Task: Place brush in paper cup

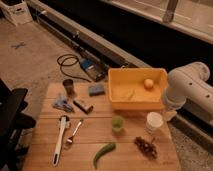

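- Lying well to the left of the gripper [169,116], the brush [59,142] rests flat on the wooden table [125,157]. Its long axis runs near-to-far, with the rounded head at the far end.
- Just right of the brush sits the fork [74,135].
- The paper cup [154,121] stands upright just left of the gripper.
- The gripper hangs at the table's right edge, spread wide and holding nothing. The reach probably spans the whole table.

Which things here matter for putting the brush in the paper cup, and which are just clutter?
Job: brush, paper cup, gripper at the right edge of the table.
Lying about: fork, green pepper, grapes, green cup, yellow bin, orange, sponge.
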You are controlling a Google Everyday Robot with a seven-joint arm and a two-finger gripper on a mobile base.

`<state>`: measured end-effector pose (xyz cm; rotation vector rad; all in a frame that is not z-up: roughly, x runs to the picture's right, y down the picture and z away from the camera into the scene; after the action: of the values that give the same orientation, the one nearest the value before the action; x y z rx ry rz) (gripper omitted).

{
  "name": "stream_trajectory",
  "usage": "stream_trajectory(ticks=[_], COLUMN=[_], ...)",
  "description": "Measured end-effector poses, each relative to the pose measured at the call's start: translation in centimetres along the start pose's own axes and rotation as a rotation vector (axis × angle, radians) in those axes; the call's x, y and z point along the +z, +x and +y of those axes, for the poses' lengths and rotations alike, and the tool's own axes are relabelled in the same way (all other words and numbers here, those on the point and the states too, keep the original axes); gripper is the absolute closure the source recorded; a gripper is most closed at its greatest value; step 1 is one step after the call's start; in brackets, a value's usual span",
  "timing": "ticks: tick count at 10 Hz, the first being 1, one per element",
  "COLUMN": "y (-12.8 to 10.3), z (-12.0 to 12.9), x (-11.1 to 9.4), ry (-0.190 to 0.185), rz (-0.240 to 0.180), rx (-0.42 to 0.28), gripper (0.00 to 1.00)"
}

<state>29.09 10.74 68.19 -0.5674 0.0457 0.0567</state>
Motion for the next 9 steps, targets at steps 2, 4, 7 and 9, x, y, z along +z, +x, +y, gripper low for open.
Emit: stream_trajectory(ticks=[2, 4, 7, 9], y=[0.0, 0.0, -0.6, -3.7], z=[0.0, 0.0, -1.0, -1.5], x=[0.0, 0.0, -0.8, -1.4], ry=[0.0, 0.0, 0.025, 0.037], rz=[0.0, 0.0, 0.015, 0.007], rx=[0.0, 0.0, -0.06, -0.178], gripper=[0.35, 0.35, 0.35, 0.35])
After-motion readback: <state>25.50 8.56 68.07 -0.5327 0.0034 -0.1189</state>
